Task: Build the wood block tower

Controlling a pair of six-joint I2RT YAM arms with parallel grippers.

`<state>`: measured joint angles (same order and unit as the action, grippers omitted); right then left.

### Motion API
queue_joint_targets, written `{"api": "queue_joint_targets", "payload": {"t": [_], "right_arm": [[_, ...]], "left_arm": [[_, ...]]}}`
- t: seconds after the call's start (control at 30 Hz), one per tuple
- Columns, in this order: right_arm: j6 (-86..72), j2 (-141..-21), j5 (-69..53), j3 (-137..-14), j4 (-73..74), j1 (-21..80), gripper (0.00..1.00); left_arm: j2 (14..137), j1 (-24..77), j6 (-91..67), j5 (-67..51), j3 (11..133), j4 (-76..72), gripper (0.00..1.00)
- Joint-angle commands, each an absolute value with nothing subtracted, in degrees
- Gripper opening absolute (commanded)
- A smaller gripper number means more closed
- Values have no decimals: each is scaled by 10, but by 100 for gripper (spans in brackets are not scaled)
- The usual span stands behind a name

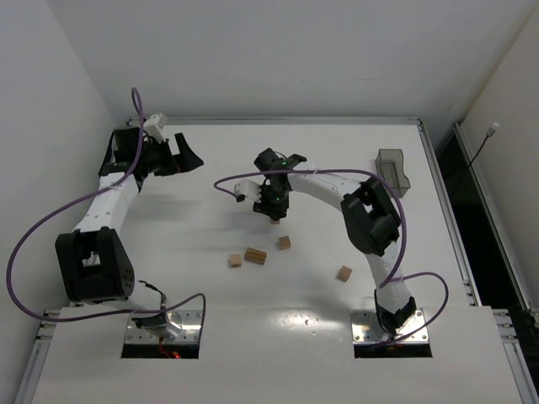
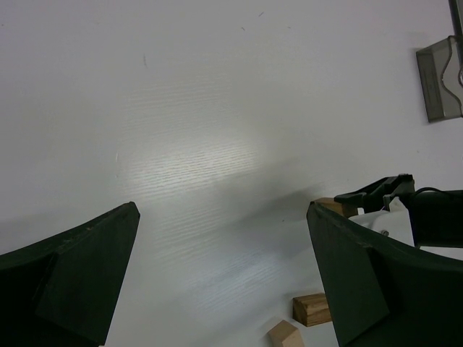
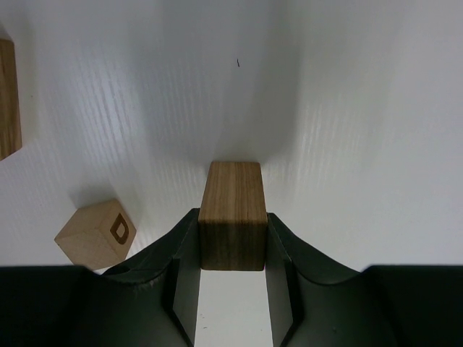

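Top view: see right pincer [image 1: 274,210] out mid-table, clenched on one wood block [image 1: 275,220]; can't tell if it's touching the table [image 1: 337,337] or just off it. Count four loose blocks [image 1: 255,255] nearer the arm bases, none stacked, so no tower yet. Spot left pincer [image 1: 181,156] far back-left, spread wide, holding nothing, well apart from the work. Note grey box [image 1: 394,168] back-right, not involved

Left wrist view: confirms left pincer released, only bare table between its fingers [image 2: 79,282]. Catches two loose blocks at bottom edge, right arm w/ its block beyond, grey box top-right

Right wrist view: shows wood block pinched by its sides between both fingers, approx square to them, front half poking out past the tips. Finds lettered cube [image 3: 95,233] just left of the pincer, near but not touching; another block cut off at left edge

Risks, as judgement: could clip the lettered cube w/ the left finger if swung that way low, scattering the base pieces. Could tip or slide off if set down off-centre, since little margin on such small faces. Could also drag the block sideways if let go while pressing or moving, so better to settle first, then release
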<state>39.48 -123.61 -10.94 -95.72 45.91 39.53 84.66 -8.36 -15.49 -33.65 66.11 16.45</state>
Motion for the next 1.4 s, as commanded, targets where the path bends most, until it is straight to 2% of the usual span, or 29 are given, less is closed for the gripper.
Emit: {"api": "queue_joint_targets", "payload": {"t": [0.0, 0.07, 0.3, 0.37, 0.4, 0.53, 0.93, 1.17, 1.37], "right_arm": [[404, -1236, -121, -974, 469, 396, 4], [404, -1236, -121, -974, 469, 396, 11], [404, -1241, -110, -979, 464, 396, 23], [404, -1241, -110, -979, 464, 396, 33], [404, -1241, -110, -979, 464, 390, 43], [404, -1230, -110, -969, 450, 390, 58], [388, -1195, -104, -963, 438, 390, 68], [377, -1140, -116, -969, 453, 390, 80], [358, -1079, -127, -991, 483, 385, 83]], "left_arm": [[849, -91, -150, -345, 671, 158, 100], [849, -91, -150, -345, 671, 158, 100], [854, -91, -150, -345, 671, 158, 100], [854, -91, -150, -345, 671, 158, 100], [854, -91, -150, -345, 671, 158, 100], [854, -91, -150, -345, 671, 158, 100], [854, -91, -150, -340, 671, 158, 100], [844, -97, -167, -302, 671, 164, 100], [833, -116, -204, -277, 658, 158, 100]]}}
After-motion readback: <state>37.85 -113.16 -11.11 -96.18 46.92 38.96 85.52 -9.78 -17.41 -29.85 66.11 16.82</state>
